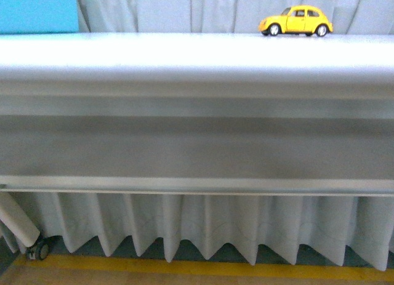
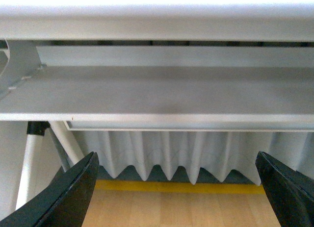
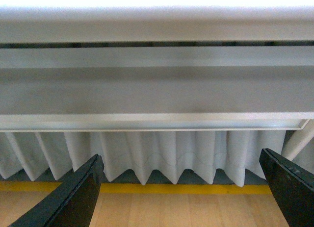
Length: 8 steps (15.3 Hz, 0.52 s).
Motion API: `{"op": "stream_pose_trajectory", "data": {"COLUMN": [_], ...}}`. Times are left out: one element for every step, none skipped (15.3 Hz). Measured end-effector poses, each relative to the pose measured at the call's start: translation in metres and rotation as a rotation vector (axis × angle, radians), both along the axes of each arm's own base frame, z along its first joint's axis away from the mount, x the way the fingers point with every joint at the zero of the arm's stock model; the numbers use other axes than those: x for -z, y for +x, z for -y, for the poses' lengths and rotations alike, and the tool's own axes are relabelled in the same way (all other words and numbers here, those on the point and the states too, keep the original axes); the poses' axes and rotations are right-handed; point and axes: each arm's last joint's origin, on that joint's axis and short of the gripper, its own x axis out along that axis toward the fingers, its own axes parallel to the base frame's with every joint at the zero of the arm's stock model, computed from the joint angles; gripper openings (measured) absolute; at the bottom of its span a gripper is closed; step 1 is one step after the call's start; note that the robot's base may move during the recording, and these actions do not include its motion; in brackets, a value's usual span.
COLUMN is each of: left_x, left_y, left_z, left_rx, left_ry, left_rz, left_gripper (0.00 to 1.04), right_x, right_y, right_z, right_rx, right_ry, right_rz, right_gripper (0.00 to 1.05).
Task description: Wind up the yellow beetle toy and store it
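Observation:
The yellow beetle toy (image 1: pixel 296 20) stands on its wheels at the far right of the white table top (image 1: pixel 184 51) in the front view, side-on, nose to the left. Neither arm shows in that view. In the left wrist view my left gripper (image 2: pixel 176 188) hangs open below the table's edge, black fingers (image 2: pixel 73 192) wide apart with only floor between them. My right gripper (image 3: pixel 181 190) is open too in the right wrist view, also below table height, its fingers (image 3: pixel 78 195) empty. The toy is out of view in both wrist views.
A metal rail (image 1: pixel 197 149) runs under the table top, with a pleated grey curtain (image 1: pixel 203 226) behind it. A blue panel (image 1: pixel 37 11) stands at the back left. White table legs (image 2: pixel 29 163) show in the left wrist view. A yellow floor line (image 3: pixel 162 189) crosses the wooden floor.

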Motion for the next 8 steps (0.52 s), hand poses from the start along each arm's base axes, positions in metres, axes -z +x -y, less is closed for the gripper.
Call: {"op": "stream_pose_trajectory", "data": {"left_x": [0.0000, 0.0001, 0.0000, 0.0001, 0.0000, 0.0001, 0.0000, 0.0002], "left_y": [0.0000, 0.0000, 0.0000, 0.0000, 0.0000, 0.0000, 0.0000, 0.0000], "left_z": [0.0000, 0.0000, 0.0000, 0.0000, 0.0000, 0.0000, 0.0000, 0.0000], "left_rx": [0.001, 0.000, 0.000, -0.001, 0.000, 0.000, 0.000, 0.000], "left_ry": [0.000, 0.000, 0.000, 0.000, 0.000, 0.000, 0.000, 0.000], "left_rz": [0.000, -0.001, 0.000, -0.001, 0.000, -0.001, 0.000, -0.002], "left_gripper": [0.98, 0.98, 0.98, 0.98, 0.98, 0.98, 0.98, 0.98], "right_x": [0.0000, 0.0000, 0.0000, -0.0001, 0.0001, 0.0000, 0.0001, 0.0000], "right_y": [0.0000, 0.0000, 0.0000, 0.0000, 0.0000, 0.0000, 0.0000, 0.0000], "right_z": [0.0000, 0.0000, 0.0000, 0.0000, 0.0000, 0.0000, 0.0000, 0.0000], "right_rx": [0.001, 0.000, 0.000, 0.000, 0.000, 0.000, 0.001, 0.001], "right_ry": [0.000, 0.000, 0.000, 0.000, 0.000, 0.000, 0.000, 0.000], "right_rz": [0.000, 0.000, 0.000, 0.001, -0.001, 0.000, -0.001, 0.000], "right_gripper": [0.98, 0.98, 0.98, 0.98, 0.98, 0.98, 0.98, 0.98]}}
